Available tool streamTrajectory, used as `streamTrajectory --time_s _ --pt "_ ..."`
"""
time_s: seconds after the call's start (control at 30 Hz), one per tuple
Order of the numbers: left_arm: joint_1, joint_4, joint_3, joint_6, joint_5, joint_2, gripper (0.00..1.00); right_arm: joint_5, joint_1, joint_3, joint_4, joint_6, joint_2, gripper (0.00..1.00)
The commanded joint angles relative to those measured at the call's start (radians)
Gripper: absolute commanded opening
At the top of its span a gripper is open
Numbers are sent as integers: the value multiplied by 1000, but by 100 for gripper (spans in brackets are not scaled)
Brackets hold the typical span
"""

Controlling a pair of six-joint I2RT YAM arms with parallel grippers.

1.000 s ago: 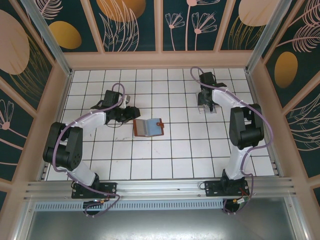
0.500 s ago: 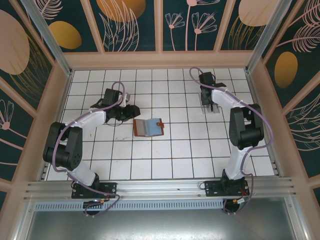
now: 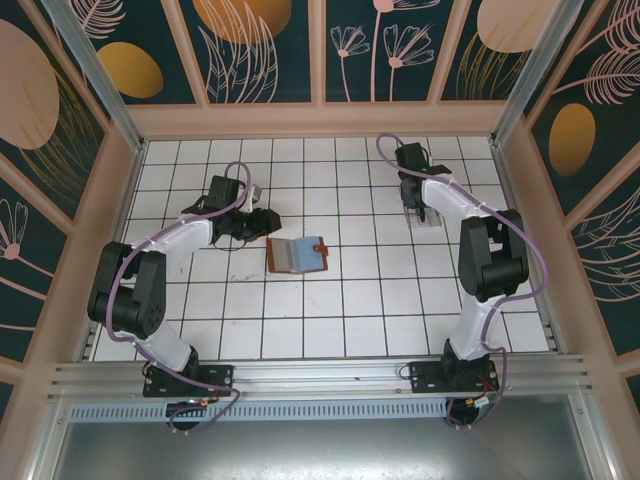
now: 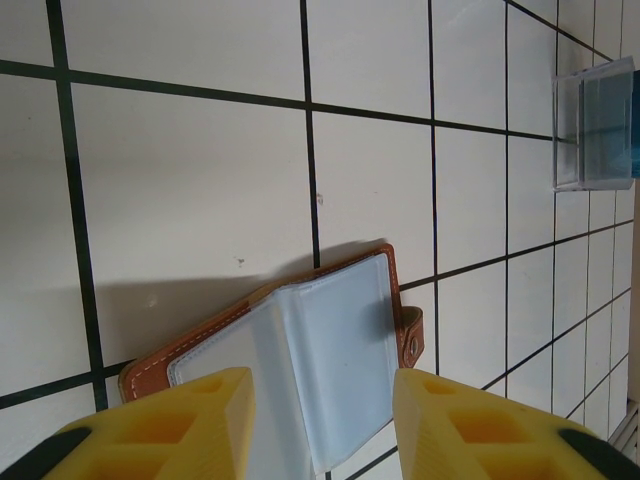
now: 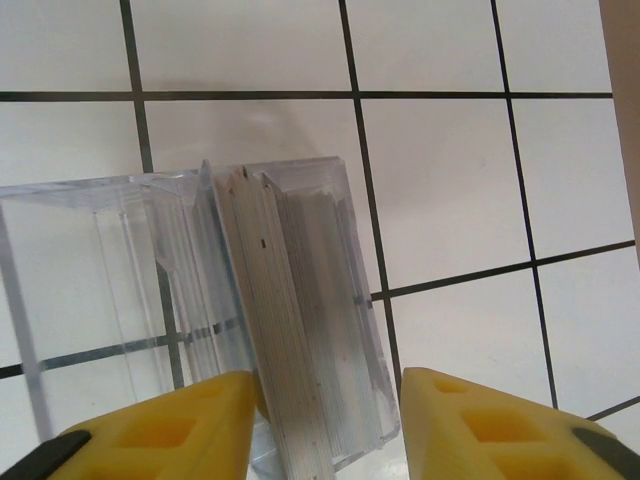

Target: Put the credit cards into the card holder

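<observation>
The card holder (image 3: 298, 255) lies open on the tiled floor, reddish-brown with clear sleeves (image 4: 320, 365) and a snap tab. My left gripper (image 4: 325, 420) hovers open just above its near edge, both yellow fingers (image 4: 180, 425) clear of it; from above the left gripper (image 3: 265, 222) sits just up-left of the holder. The credit cards (image 5: 300, 320), a pale grey stack, stand on edge in a clear plastic box (image 5: 110, 270). My right gripper (image 5: 325, 425) straddles the stack. Its left finger is close against the stack and a gap remains on the right. From above the right gripper (image 3: 418, 208) is over the box (image 3: 424, 218).
The clear card box (image 4: 595, 125) also shows at the far right of the left wrist view. The wooden side wall (image 5: 625, 90) stands close on the right of the right gripper. White tiles with dark grout cover the floor (image 3: 330, 320).
The right gripper's fingers have narrowed around the card stack and the arm has shifted slightly at the box. The left arm and the card holder have stayed put.
</observation>
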Motion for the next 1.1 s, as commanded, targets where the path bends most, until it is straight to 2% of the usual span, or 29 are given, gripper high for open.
streamTrajectory --time_s 0.0,0.07,0.27,0.47,0.57,0.63,0.7,0.83,0.9,1.0,1.07 --pt "2 -15 20 26 23 15 42 19 3 29 -31 -12 -34 29" --pt "1 -10 14 25 20 15 42 6 2 33 -33 -14 -34 18" --pt "2 -4 -1 24 22 4 42 -13 9 53 -48 -11 -39 3" --pt "2 -5 -6 25 29 -5 41 -27 51 74 -86 20 -88 2" --pt "2 -22 -8 36 60 -1 41 -82 90 61 -89 38 -158 0" --pt "3 -58 -11 70 60 -4 41 -179 141 17 -39 30 -241 0" --pt "2 -89 -11 100 43 -6 41 -424 189 -53 52 30 -315 0" --pt "2 -118 -10 115 80 46 39 -828 230 -216 301 172 -375 0" --pt "2 -84 -12 90 88 55 37 -964 236 -295 430 261 -349 0" --pt "3 -83 -12 74 97 90 29 -1117 252 -332 507 314 -264 0" --pt "2 -116 -5 89 66 100 21 -1147 279 -338 513 303 -226 0"
